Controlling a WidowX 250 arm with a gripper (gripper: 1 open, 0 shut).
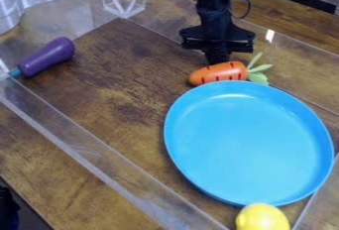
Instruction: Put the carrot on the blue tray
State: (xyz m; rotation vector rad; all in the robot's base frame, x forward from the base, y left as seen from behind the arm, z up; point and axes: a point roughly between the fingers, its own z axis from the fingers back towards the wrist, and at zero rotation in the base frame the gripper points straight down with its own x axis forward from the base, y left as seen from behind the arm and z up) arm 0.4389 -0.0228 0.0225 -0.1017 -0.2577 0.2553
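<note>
Camera view:
Tray [248, 140]: lower right of frame, nothing in it.
Carrot [217, 73]: on the wood just beyond the tray's upper left rim, leafy top pointing right.
Gripper [217, 57]: upper centre, pointing down at the carrot, jaws closed together; whether it grips the carrot is unclear.
Eggplant [44, 57]: left edge.
Lemon [263, 217]: bottom edge, beside the tray's rim.

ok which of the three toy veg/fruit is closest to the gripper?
The carrot: it lies right under the gripper, beside the blue tray's rim. The eggplant is far off to the left, the lemon at the bottom edge.
</note>
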